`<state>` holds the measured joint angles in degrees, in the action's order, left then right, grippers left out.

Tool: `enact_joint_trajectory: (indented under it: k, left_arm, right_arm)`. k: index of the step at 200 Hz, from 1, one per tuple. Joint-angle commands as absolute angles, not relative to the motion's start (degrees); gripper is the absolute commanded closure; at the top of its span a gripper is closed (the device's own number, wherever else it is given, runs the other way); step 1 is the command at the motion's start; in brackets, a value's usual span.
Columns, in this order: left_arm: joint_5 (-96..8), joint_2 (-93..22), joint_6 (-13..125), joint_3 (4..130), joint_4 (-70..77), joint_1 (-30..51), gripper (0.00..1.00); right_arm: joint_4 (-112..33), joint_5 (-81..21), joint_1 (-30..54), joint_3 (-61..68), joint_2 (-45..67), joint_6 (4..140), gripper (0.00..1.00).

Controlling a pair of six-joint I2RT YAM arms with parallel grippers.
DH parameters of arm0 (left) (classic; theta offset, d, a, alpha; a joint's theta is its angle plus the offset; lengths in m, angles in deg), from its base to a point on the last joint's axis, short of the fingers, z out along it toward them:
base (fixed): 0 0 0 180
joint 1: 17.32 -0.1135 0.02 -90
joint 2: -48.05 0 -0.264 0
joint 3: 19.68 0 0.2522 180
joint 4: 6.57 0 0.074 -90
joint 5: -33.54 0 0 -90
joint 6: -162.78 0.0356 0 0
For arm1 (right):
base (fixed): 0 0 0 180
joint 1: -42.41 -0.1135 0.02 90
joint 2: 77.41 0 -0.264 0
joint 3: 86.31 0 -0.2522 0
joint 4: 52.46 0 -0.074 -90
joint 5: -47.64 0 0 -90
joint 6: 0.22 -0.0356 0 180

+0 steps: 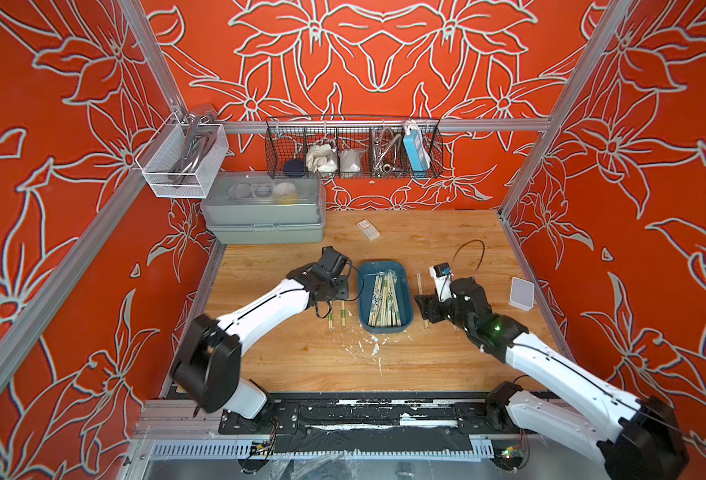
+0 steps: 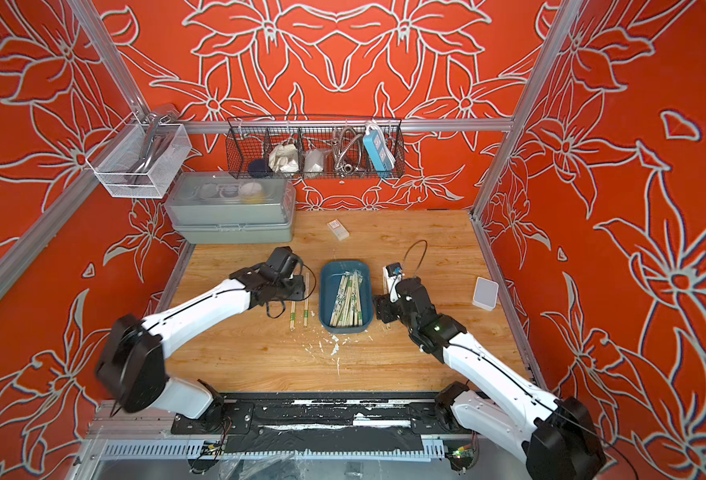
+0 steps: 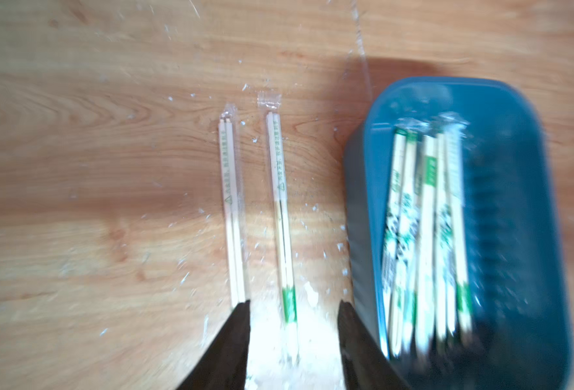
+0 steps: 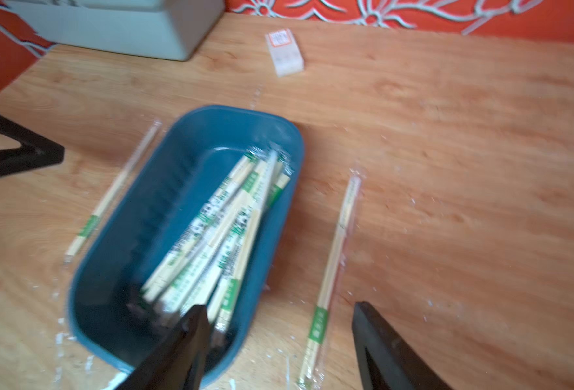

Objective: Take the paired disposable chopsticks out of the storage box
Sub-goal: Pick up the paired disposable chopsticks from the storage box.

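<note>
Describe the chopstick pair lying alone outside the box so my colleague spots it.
On the wooden table, find the teal storage box. Two sleeved pairs lie on its left-arm side. The lone pair lies on its right-arm side, roughly parallel to the box, apart from it, with no neighbour.

The wooden table (image 1: pixel 446 361) carries the teal storage box (image 1: pixel 365 291) at its middle — two sleeved chopstick pairs (image 1: pixel 343 313) lie just left of it, a third pair (image 1: pixel 419 282) just right. A grey lidded case (image 1: pixel 266 232) fills the far left corner, a small white packet (image 1: pixel 368 230) near it, a white box (image 1: pixel 522 293) by the right edge.
</note>
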<state>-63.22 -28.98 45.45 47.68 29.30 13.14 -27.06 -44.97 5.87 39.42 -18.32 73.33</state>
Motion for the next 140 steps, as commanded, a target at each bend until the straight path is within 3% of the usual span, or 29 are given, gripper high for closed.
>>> enact_joint_trajectory:
  k: [1, 49, 98, 140]
  left_arm:
    - [-59.6, -17.3, 52.2, 35.4, 16.4, 13.4, 0.49]
    - [-55.7, 6.4, 59.6, 15.9, 3.9, 13.4, 0.42]
    - [-50.7, 12.4, 63.4, 8.7, -1.3, 13.5, 0.41]
    - [-53.8, 11.5, 63.8, 8.8, -1.6, 13.5, 0.41]
  right_arm:
    - [-15.6, -45.9, 3.5, 31.2, -11.1, 71.3, 0.35]
    - [-6.3, -47.6, 1.6, 15.7, 5.4, 69.0, 0.46]
    - [0.5, -47.8, 1.6, 3.9, 18.9, 69.0, 0.53]
    - [1.9, -47.3, 1.6, -1.8, 26.7, 68.4, 0.57]
